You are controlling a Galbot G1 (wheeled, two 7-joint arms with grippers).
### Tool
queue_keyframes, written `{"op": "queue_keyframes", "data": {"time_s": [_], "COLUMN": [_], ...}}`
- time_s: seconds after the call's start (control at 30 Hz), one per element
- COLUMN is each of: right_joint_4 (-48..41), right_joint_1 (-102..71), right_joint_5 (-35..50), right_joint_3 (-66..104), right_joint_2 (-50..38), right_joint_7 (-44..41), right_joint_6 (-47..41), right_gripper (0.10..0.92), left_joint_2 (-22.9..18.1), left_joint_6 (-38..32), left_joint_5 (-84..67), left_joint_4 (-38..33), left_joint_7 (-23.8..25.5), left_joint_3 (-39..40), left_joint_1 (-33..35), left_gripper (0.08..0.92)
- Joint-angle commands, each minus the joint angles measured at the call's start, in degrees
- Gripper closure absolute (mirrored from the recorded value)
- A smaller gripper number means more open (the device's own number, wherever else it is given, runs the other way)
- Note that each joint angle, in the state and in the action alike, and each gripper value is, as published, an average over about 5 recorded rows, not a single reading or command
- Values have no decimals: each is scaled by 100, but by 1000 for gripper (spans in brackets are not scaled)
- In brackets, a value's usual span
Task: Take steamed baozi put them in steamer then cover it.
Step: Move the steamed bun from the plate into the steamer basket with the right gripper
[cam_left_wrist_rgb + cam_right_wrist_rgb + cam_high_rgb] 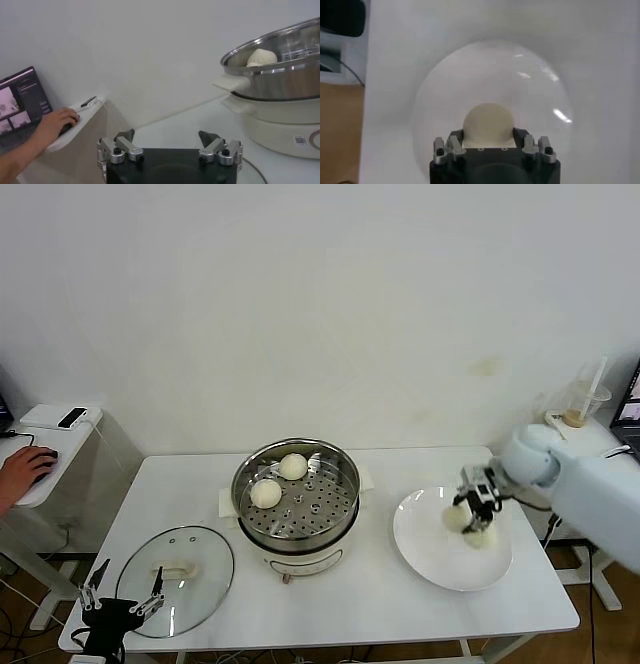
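Now right hand over plate — clamped on baozi; left hand apart, parked.

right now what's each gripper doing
left gripper: open, holding nothing, parked by the glass lid
right gripper: closed on a bun over the white plate

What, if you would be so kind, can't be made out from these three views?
- Second baozi on the plate: absent from the right wrist view; partly covered by the gripper in the head view.
- Steamer interior: in the left wrist view the wall hides all but one baozi top.
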Motion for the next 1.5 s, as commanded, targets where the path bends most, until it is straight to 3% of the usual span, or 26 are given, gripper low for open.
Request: {"op": "queue_keyframes", "data": {"time_s": [0.03, 0.5, 0.83, 1.5], "right_joint_4": [-323, -355, -371, -308], "right_joint_1": [2260, 2838, 2497, 2402], "right_joint_5": [809, 1572, 1687, 917], "right_joint_3": [-952, -1706, -2569, -3145], "right_joint_2": [916, 2647, 3371, 3685], "right_joint_7": [155, 679, 1204, 991], "right_joint_6": [35, 113, 842, 2201], "right_gripper": [402, 397, 397, 405], "left_joint_2": [8, -23, -69, -142], "left_joint_6": [-6, -4, -3, -14], "left_joint_5": [8, 6, 10, -40], "left_joint_4": [-8, -66, -121, -118], "left_joint_7": [-1, 2, 2, 2], "left_joint_3": [-22, -171, -262, -358], "left_joint_1": [5, 47, 55, 57], "left_gripper": [177, 177, 177, 177]}}
